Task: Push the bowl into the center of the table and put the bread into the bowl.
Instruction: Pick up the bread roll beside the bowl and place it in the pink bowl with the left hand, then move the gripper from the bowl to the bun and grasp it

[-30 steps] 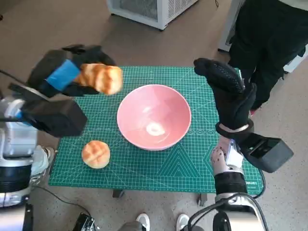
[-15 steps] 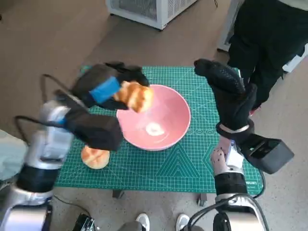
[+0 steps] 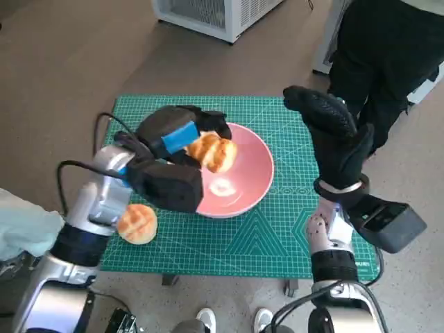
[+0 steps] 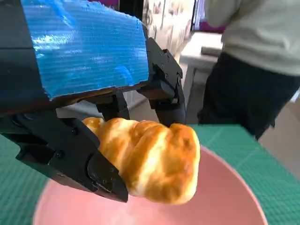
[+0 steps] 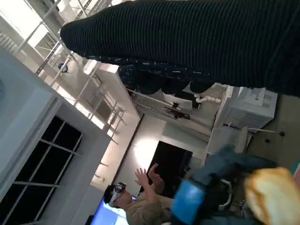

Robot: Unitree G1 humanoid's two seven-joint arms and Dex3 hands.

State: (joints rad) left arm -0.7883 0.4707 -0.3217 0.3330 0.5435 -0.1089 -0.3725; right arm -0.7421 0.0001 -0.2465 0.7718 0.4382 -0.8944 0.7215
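Golden-brown bread roll [image 3: 137, 223] lies nearest, on the green cutting mat [image 3: 270, 236] at about seven o'clock from the pink bowl [image 3: 243, 182], just beside its rim. The bowl sits roughly mid-table. Over its ten o'clock side, the left hand [image 3: 175, 132] grips a second bread [image 3: 211, 152], held above the hollow, its long axis pointing toward the bowl's centre. Release looks like the next step, judging by that position. At two o'clock, beyond the far rim, the gloved right hand [image 3: 331, 132] is raised and holds nothing, fingers straight
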